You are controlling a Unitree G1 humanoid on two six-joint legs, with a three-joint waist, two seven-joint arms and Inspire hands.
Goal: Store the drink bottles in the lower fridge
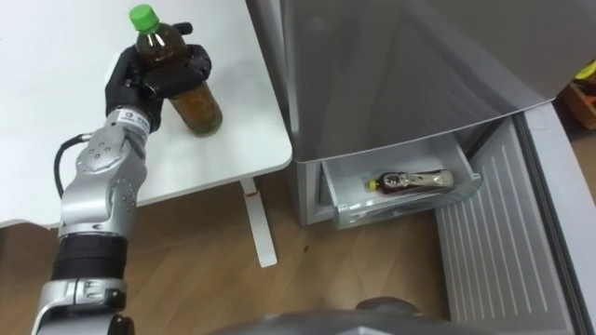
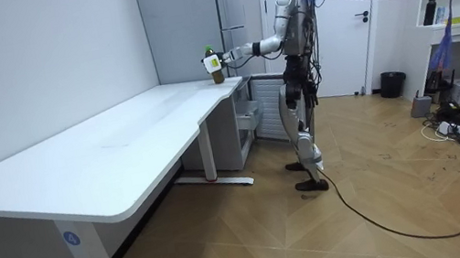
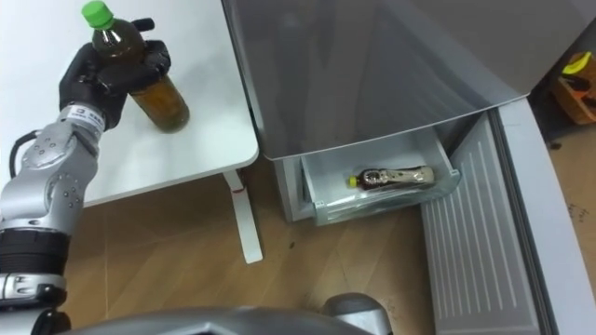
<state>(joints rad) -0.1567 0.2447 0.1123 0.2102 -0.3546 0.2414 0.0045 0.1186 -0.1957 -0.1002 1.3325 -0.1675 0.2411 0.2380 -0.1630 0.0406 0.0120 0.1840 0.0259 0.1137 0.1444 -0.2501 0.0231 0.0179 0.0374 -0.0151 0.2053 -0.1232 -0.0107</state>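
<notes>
The left hand (image 1: 128,82) is clenched round a green-capped tea bottle (image 1: 196,107) over the white table (image 1: 56,56). Off to the hand's right and lower down, an open fridge drawer (image 1: 391,207) holds a second bottle (image 1: 410,180) lying flat.

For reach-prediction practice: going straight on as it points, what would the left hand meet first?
The green-capped drink bottle, which the left hand grips; beyond it, probably only bare white table.
</notes>
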